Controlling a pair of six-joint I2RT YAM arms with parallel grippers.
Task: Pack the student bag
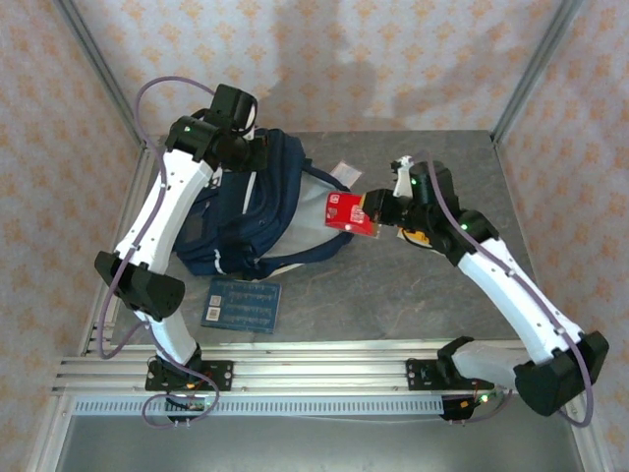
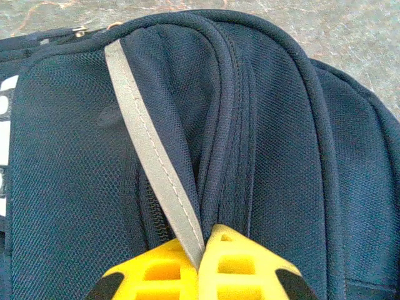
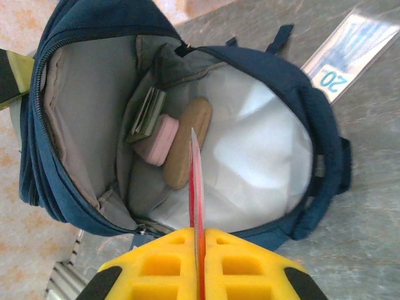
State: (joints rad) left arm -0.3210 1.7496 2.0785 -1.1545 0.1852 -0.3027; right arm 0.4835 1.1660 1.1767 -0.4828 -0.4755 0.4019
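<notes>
The student bag (image 1: 241, 221) lay left of centre on the worktop (image 1: 413, 295), its main compartment gaping toward the right hand (image 3: 200, 247). That hand was clenched on a thin red packet (image 1: 351, 212) at the bag's mouth. The left hand (image 2: 201, 250) pinched the bag's grey stripe (image 2: 144, 137). A pink case (image 3: 159, 140) and a tan case (image 3: 187, 150) lay inside, touching.

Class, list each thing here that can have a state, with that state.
student bag, unzipped, gaping.
left gripper, jaws shut on grey stripe.
right gripper, jaws shut on red packet.
pink oval item, inside bag.
tan oval item, inside bag.
blue card, flat on table.
</notes>
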